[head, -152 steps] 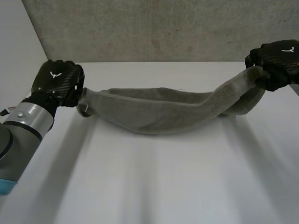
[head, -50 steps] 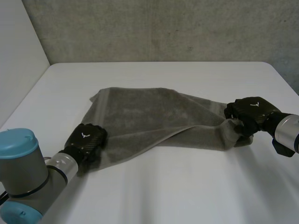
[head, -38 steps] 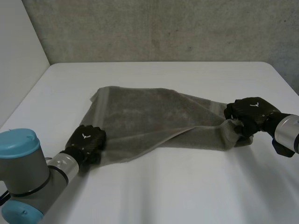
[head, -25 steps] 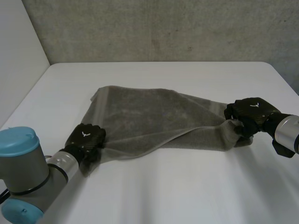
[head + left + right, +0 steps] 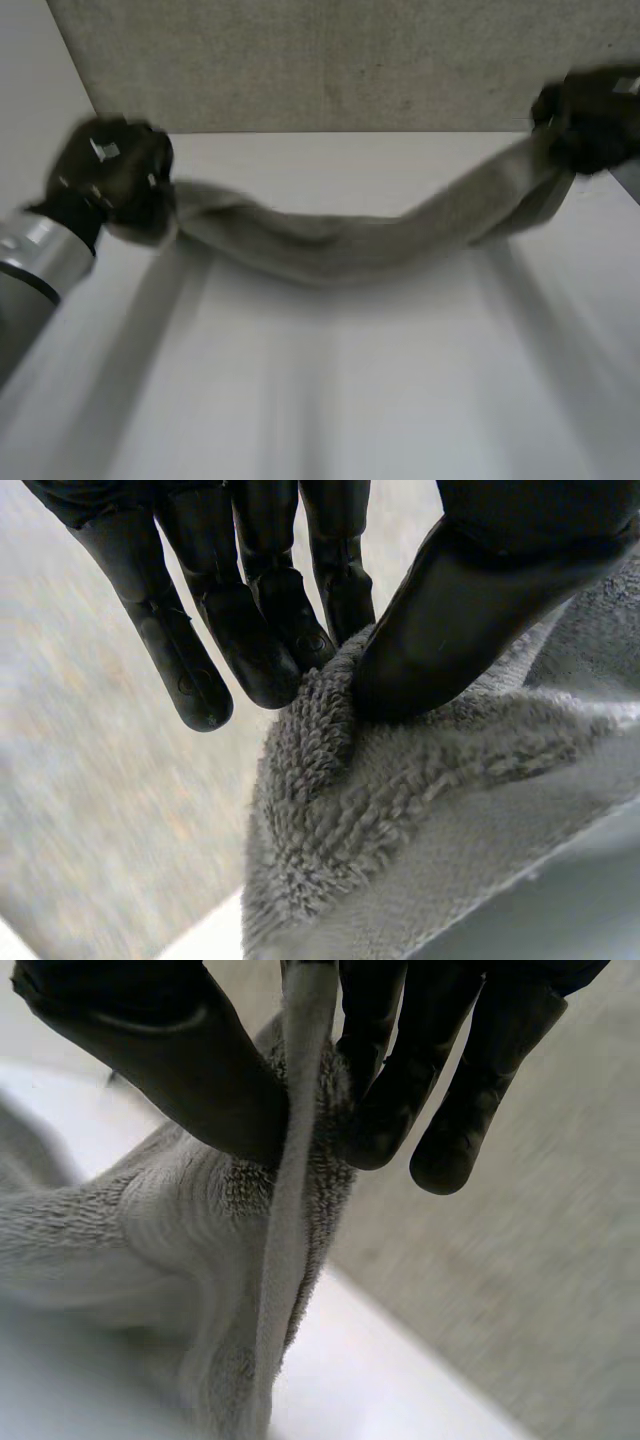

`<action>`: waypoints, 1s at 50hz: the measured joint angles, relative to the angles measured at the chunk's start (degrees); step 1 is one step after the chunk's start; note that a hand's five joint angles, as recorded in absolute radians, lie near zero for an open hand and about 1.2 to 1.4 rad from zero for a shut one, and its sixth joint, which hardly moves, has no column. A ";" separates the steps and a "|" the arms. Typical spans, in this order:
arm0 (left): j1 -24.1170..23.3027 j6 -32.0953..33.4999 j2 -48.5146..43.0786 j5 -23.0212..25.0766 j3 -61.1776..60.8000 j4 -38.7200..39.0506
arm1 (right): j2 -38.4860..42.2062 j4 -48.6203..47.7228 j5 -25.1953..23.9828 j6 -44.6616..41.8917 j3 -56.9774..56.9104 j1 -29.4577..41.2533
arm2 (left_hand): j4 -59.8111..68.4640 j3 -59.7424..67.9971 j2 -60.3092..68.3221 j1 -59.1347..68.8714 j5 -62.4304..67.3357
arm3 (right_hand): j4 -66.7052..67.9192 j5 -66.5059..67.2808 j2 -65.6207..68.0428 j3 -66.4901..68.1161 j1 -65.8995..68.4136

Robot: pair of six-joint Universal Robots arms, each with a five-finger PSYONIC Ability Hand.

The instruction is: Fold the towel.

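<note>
The grey towel hangs in a sagging band above the white table, stretched between both hands. My left hand holds its left end high at the table's far left. In the left wrist view the thumb pinches the terry cloth against the fingers. My right hand holds the other end up at the far right. The right wrist view has the towel's edge clamped between thumb and fingers.
A grey concrete wall stands behind the table's far edge. A pale wall runs along the left side. My left forearm reaches in from the near left.
Both hands have risen and gone back to the far corners, lifting the towel off the table. It lay spread and half folded half a second ago; now it hangs bunched between them.
</note>
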 measured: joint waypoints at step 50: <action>2.08 -25.37 -37.62 -0.66 67.18 -10.45 | 29.34 -15.21 23.97 -15.20 -37.86 14.88 | 0.04 0.40 0.01 0.01 0.00 | 0.00 0.36 1.15 0.01 0.02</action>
